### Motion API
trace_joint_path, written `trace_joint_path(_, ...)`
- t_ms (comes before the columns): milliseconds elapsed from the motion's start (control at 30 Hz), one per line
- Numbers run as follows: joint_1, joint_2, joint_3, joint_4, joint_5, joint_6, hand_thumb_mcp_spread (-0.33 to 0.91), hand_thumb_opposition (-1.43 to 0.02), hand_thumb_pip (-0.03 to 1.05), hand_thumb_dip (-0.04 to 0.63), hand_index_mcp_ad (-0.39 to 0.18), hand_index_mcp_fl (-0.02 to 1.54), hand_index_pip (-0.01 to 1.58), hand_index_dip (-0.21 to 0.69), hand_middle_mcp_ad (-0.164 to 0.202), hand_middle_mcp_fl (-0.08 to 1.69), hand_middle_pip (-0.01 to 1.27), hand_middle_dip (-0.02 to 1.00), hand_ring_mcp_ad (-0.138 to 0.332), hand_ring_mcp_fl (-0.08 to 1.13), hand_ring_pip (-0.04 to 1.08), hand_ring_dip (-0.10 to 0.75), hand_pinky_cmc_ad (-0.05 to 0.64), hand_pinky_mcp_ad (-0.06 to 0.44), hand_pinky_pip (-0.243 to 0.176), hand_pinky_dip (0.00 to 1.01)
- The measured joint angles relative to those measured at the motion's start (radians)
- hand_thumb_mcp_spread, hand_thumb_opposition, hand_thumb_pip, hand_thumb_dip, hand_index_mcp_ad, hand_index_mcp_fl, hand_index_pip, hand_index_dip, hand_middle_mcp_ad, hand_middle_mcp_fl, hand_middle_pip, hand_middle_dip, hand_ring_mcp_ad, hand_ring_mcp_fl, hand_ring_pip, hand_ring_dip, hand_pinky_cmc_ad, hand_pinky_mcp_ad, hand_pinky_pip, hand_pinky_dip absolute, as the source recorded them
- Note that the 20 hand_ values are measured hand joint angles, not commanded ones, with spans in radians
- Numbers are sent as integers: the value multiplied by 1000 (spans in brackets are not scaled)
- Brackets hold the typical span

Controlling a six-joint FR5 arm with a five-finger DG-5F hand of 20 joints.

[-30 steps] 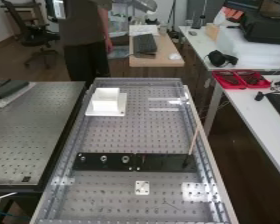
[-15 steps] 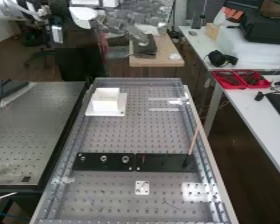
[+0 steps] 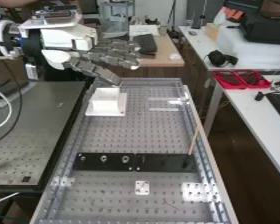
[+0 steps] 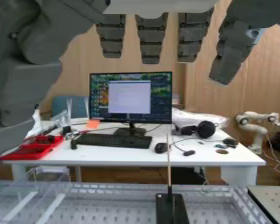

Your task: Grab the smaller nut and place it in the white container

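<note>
In the high view the hand (image 3: 101, 55) hangs at the upper left, beyond and above the white container (image 3: 107, 100), its fingers straight and spread with nothing held. The same hand (image 4: 150, 37) shows in the wrist view with fingers extended and the thumb to one side. On the flat black bar in the high view stand the smaller nut (image 3: 82, 158), the larger nut (image 3: 104, 159) and the bearing (image 3: 125, 159), well apart from the hand. The container sits on a white base plate on the perforated bench.
A thin upright stick (image 3: 194, 141) rises from the black bar's right part. A small white plate (image 3: 142, 188) lies nearer the front. Clear strips (image 3: 164, 109) lie right of the container. Metal rails edge the bench (image 3: 124, 132); a red tray (image 3: 241, 79) rests on the side table.
The arm and hand have come in from the upper left and lowered toward the bench's far end. The container and the parts on the bar have not moved.
</note>
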Motion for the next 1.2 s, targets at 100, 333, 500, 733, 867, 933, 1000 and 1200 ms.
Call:
trace_joint_path(100,-36,1,-35,16,-35,-21,314,-696,344,31,-122,38,103,40,72,-24,147,159,173,0,105,30,459,344,-106,386)
trace_joint_path(333,-100,-4,-118,105,-89,-36,316,-696,391,45,-126,66,119,40,70,-24,150,159,173,0,105,30,459,344,-106,387)
trace_joint_path(500,-129,-18,-176,198,-117,-32,311,-696,401,63,-129,66,115,40,70,16,143,162,173,0,106,37,457,344,-106,380)
trace_joint_path(733,-161,-65,-221,286,-150,-27,314,-721,494,94,-133,93,246,40,68,37,148,175,173,0,101,37,456,344,-106,398)
trace_joint_path(867,-172,-92,-238,328,-160,-23,347,-737,555,119,-152,99,421,40,72,54,145,176,173,0,99,37,454,347,-106,398)
trace_joint_path(933,-177,-105,-245,348,-165,-28,344,-740,555,126,-157,96,529,40,72,54,147,183,173,0,99,37,450,344,-106,398)
trace_joint_path(1000,-182,-115,-250,366,-169,-34,342,-761,564,155,-168,94,625,31,72,54,148,188,176,0,99,37,447,344,-106,398)
trace_joint_path(1200,-205,-152,-257,399,-195,-57,360,-775,635,175,-180,98,873,23,72,56,145,188,176,0,99,37,443,342,-106,398)
